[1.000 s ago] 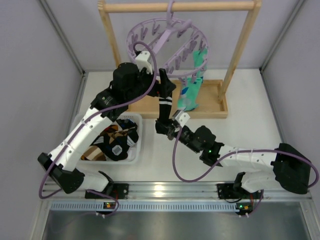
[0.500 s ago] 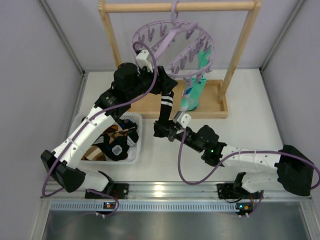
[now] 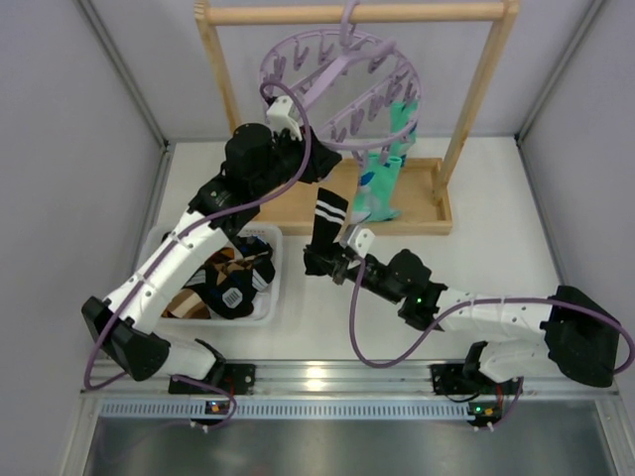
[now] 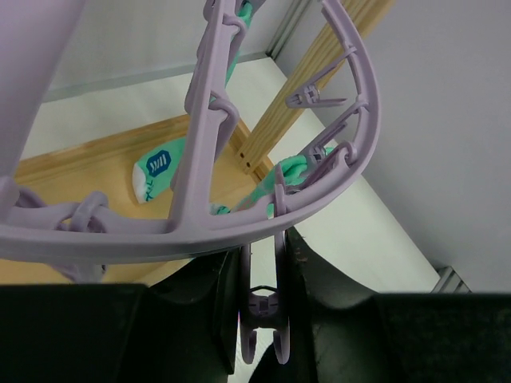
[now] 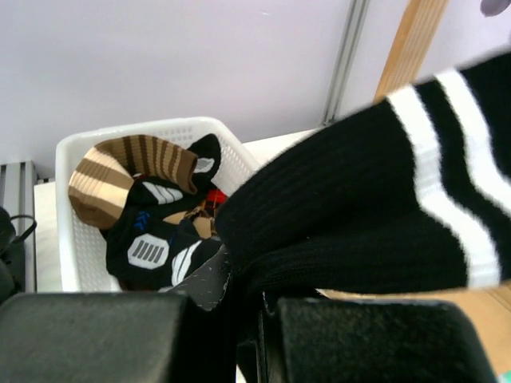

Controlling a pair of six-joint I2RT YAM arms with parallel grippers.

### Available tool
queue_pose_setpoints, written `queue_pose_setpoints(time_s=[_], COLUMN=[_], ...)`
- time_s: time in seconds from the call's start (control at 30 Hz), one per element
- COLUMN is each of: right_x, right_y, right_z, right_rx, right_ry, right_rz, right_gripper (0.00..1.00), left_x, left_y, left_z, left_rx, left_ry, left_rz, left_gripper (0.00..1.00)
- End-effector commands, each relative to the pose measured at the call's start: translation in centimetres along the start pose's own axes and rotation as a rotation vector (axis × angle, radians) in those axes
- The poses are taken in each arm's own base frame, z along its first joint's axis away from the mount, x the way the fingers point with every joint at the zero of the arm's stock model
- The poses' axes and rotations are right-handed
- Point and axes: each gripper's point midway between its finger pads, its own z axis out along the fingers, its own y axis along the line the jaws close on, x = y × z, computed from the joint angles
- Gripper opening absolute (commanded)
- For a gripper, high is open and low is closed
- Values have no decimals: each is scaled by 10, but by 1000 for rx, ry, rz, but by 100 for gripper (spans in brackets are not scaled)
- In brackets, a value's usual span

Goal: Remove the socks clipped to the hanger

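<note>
One sock just came free: the black sock has dropped off the hanger and hangs mid-table, pinched in the right gripper. Left gripper squeezes a peg. Teal socks remain clipped by the far edge.

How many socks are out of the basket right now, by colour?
black sock, white-striped, in the right fingers: 1
mint socks, clipped on the hanger: 2 (they overlap, so this is a best read)
Total: 3
</note>
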Motion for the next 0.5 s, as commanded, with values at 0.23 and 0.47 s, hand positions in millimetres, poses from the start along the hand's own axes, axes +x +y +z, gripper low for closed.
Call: queue_pose_setpoints(time_s=[0.23,0.47], right_x=[10,20], right_y=[4,-6], right_z=[-15,-31], right_rx=[-7,62], right_ry=[1,44], right_rz=[33,53], right_gripper=[0,0], left_x=[-17,-6], left_y=[1,13], left_z=[11,-6], left_rx=[7,-44], left_ry=[-79,-79], left_rz=[19,36], left_gripper=[31,78])
